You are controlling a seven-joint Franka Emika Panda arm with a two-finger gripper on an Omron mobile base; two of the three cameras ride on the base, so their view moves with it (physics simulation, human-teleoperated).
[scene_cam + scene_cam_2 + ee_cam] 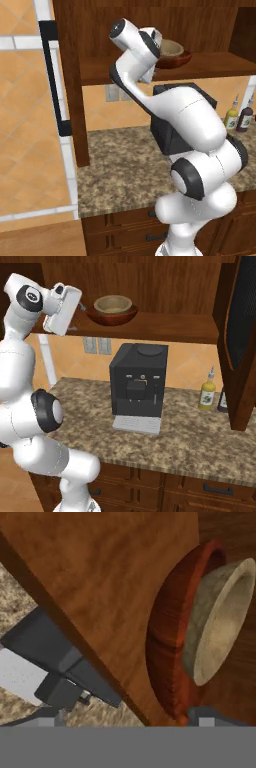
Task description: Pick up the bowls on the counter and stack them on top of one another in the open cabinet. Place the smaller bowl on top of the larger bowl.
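Resting inside the wide glossy reddish-brown bowl (111, 316), the small tan bowl (113, 304) looked stacked, fingers released, so retreat seemed next.

Tan bowl (113, 304) (matte), reddish-brown bowl (111, 316), speckled counter (190, 438)

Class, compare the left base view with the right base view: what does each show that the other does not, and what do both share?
Left base view alone: the open cabinet door's black handle in front of the tiled wall. Right base view alone: the coffee machine's drip tray. Both share the smaller bowl nested in the larger bowl on the cabinet shelf, the coffee machine, the yellow bottle and the counter.
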